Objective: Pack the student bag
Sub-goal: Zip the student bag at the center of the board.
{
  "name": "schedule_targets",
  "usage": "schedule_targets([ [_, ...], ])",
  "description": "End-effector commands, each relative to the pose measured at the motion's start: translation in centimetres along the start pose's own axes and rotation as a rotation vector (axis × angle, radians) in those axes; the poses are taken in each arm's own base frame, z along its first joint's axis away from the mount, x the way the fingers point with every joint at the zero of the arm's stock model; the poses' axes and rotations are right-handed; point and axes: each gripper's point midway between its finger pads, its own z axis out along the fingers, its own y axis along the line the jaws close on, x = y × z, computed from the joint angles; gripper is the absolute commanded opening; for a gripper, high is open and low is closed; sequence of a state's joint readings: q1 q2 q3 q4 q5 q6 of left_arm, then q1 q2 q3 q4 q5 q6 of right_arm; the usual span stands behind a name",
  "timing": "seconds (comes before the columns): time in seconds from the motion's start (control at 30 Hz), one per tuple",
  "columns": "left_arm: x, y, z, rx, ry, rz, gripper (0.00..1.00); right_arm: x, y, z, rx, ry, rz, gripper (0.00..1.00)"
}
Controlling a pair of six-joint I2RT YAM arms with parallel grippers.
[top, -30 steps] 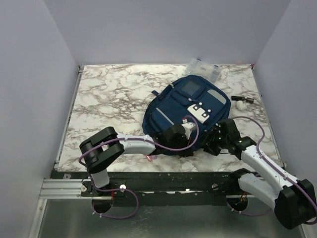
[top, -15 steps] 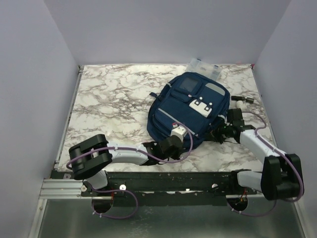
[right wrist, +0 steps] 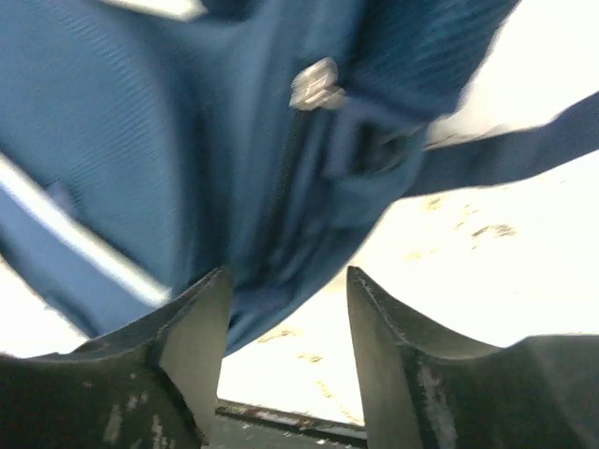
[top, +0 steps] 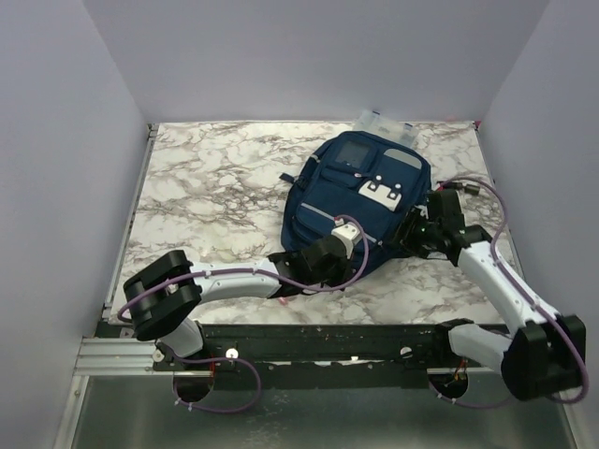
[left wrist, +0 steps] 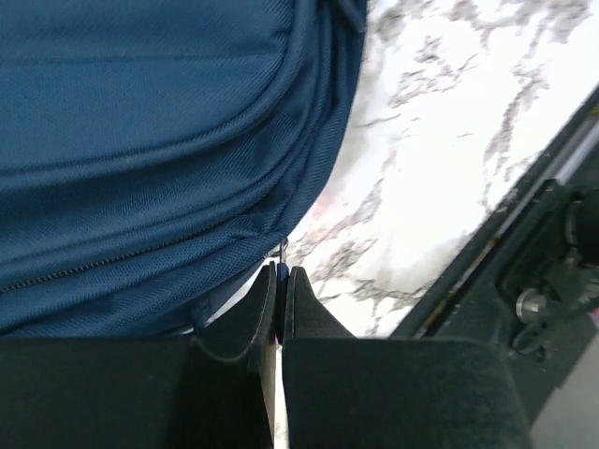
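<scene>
The bag [top: 360, 210] lies flat on the surface [top: 215, 178], right of centre. Soft and floppy, it would likely sag if lifted; straps or zips look the best holds. Its white patch [top: 381, 194] is unreadable. Left jaws pinch together, seemingly on a zip pull [left wrist: 283, 248]; right jaws stand apart at its side.

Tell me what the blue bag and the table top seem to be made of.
The student bag looks like matte woven fabric, probably synthetic: a fine twill weave and seams show. The table top looks like marble, white with dark veins; real stone or printed laminate, I cannot tell.
</scene>
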State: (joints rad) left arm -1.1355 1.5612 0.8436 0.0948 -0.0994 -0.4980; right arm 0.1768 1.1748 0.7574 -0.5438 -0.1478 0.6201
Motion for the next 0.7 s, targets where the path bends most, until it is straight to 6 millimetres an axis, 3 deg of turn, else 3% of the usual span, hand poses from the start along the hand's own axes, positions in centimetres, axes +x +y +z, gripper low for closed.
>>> schedule_targets([
  [0.0,-1.7,-4.6,-0.3,0.198,0.04,0.014,0.0,2.2,0.5,-2.8,-0.041,-0.023,0.064,0.58],
  [0.17,-1.8,-6.2,0.0,0.276,0.074,-0.017,0.0,5.6,2.2,-3.5,-0.167,0.067,0.123,0.61],
  [0.33,-1.8,-7.1,0.5,0.313,0.094,-0.037,0.0,6.3,2.9,-3.5,-0.213,0.077,0.161,0.61],
  [0.47,-2.0,-7.6,0.8,0.329,0.097,-0.057,0.0,7.2,2.4,-2.1,-0.193,0.114,0.246,0.6],
  [0.53,-2.1,-7.8,0.8,0.336,0.097,-0.06,0.0,7.0,2.2,-1.4,-0.17,0.113,0.27,0.56],
  [0.67,-1.8,-7.5,0.8,0.324,0.099,-0.059,0.0,4.4,0.6,-0.2,-0.067,-0.018,0.275,0.47],
])
